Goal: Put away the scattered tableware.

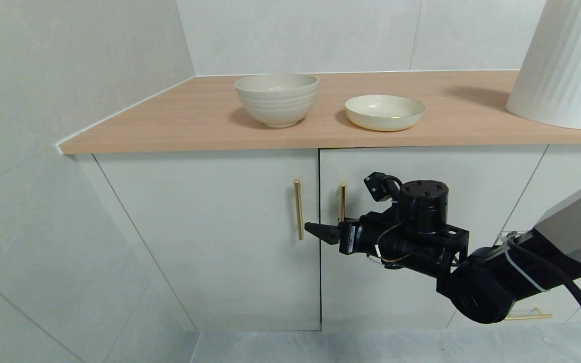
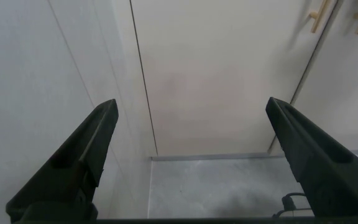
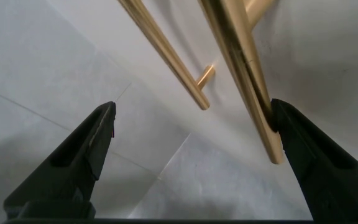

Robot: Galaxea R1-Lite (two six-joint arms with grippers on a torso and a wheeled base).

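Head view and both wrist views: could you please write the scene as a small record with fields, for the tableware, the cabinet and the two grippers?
tableware: deep bowl and shallow dish, side by side on the wooden counter, apart
also on counter: white ribbed container, at the robot's right
cabinet doors: both shut; left-door handle and right-door handle flank the seam
right gripper: open, at the lower ends of the handles; contact cannot be told
left gripper: open, empty, facing the foot of the cabinet
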